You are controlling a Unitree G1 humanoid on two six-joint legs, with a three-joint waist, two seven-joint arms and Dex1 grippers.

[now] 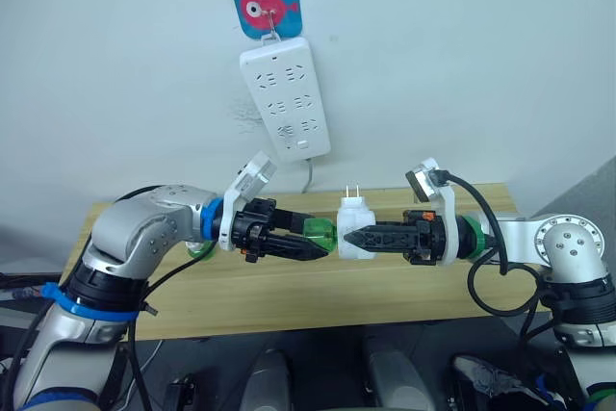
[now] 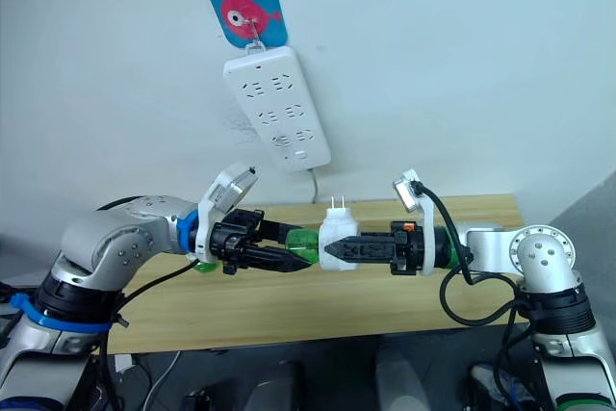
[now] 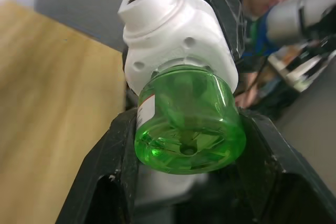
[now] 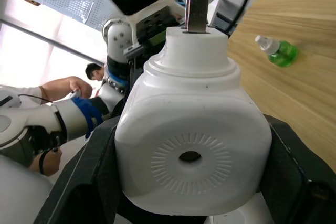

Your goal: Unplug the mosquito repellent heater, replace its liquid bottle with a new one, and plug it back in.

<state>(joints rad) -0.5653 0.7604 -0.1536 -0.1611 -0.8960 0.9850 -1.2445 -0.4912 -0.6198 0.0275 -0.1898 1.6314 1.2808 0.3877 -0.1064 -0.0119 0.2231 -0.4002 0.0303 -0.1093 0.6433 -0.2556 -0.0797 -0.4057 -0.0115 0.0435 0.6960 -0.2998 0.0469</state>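
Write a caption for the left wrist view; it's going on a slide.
Left gripper closed on the green liquid bottle, still seated in the white mosquito repellent heater, above the wooden table.

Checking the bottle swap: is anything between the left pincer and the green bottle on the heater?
Nothing visible. The left pincer is already closed around the green bottle, which is still seated in the heater held by the right pincer above the table.
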